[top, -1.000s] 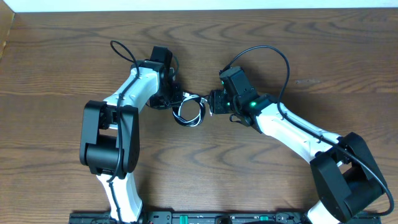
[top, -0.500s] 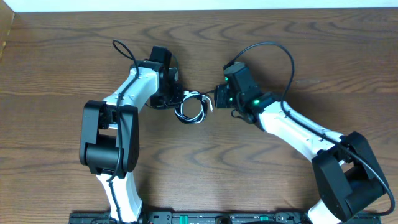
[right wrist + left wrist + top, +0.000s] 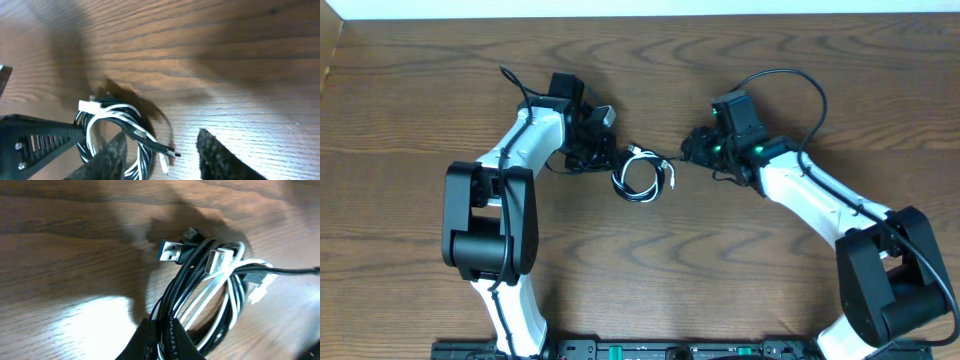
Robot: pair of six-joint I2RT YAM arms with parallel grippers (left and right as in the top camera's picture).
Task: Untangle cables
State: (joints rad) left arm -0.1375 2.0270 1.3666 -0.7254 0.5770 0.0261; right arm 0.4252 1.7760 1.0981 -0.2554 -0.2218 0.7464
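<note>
Our left hand (image 3: 161, 336) is clamped on the coiled cables (image 3: 640, 176); our right hand (image 3: 162, 157) stands open just beside them, with wide counter (image 3: 640, 280) around, edges well apart

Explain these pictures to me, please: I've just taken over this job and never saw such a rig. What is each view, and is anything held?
Two robot arms stand at a wooden table. The wide picture looks down from above; the other two come from a camera on each wrist. A black cable and a white cable lie coiled together between the arms. The left tool is shut on that coil. The right tool is open beside it, holding nothing.
</note>
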